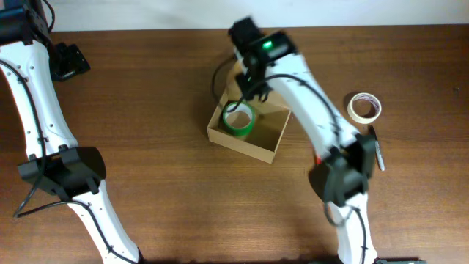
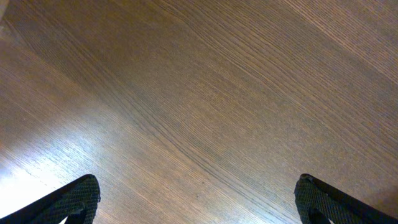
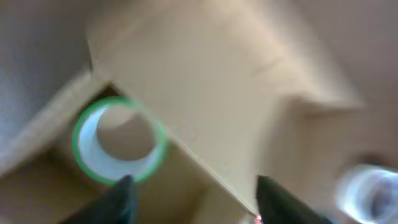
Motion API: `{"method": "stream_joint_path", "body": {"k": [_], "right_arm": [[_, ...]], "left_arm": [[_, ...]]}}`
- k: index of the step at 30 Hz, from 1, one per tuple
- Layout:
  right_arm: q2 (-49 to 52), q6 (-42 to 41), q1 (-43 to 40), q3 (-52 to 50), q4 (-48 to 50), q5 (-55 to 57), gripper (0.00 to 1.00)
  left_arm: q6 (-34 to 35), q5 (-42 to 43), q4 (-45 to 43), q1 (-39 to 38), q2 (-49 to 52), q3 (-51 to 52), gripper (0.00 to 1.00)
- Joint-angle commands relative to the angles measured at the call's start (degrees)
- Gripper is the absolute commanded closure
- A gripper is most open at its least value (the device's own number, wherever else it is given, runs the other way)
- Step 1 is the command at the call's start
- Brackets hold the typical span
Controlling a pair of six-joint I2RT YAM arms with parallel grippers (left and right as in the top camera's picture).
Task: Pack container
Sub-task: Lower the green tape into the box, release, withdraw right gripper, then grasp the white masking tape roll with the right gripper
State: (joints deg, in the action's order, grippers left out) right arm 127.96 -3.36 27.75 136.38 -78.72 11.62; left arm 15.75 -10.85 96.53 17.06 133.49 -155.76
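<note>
Right gripper (image 3: 196, 208) fingertips fill the lower edge of the right wrist view. The jaws stand apart with nothing between them: released. Below them, a green tape roll (image 3: 93, 163) lies flat in one corner of the container (image 1: 245, 147). The container sits open near the table (image 1: 161, 191) centre, skewed to the table edges, with its flap raised at the far side under the right wrist.

Hazards:
- The right fingers hang well above the container walls. A sideways exit at this height is likely to pass clear above the light box.
- A black cable (image 1: 217, 73) loops just beside the far wall and could snag the flap.
- The right wrist view is blurred, so clearance to the flap cannot be judged exactly.

Open room:
- The container half beside the green roll is bare.
- A beige tape roll (image 1: 364, 107) and a dark pen (image 1: 378, 155) lie on the far side of the right arm. The pen is just beside the elbow and could be swept.
- The left gripper (image 2: 199, 202) is fully spread over bare wood, well apart from the container.
</note>
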Motion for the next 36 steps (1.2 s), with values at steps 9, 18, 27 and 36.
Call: {"method": "stream_joint_path", "body": {"k": [9, 18, 27, 36], "right_arm": [[-16.87, -10.05, -18.38, 10.51, -9.70, 13.97, 0.20], [-9.49, -13.88, -45.88, -1.90, -8.07, -6.62, 0.24], [-4.87, -16.55, -46.01, -22.75, 6.32, -8.26, 0.24], [-4.79, -16.65, -45.81, -40.52, 21.11, -10.19, 0.24]], "left_arm": [[-0.85, 0.59, 0.13, 0.37, -0.96, 0.17, 0.00], [-0.85, 0.59, 0.13, 0.37, -0.96, 0.17, 0.00], [-0.85, 0.59, 0.13, 0.37, -0.96, 0.17, 0.00], [-0.85, 0.59, 0.13, 0.37, -0.96, 0.17, 0.00]]}}
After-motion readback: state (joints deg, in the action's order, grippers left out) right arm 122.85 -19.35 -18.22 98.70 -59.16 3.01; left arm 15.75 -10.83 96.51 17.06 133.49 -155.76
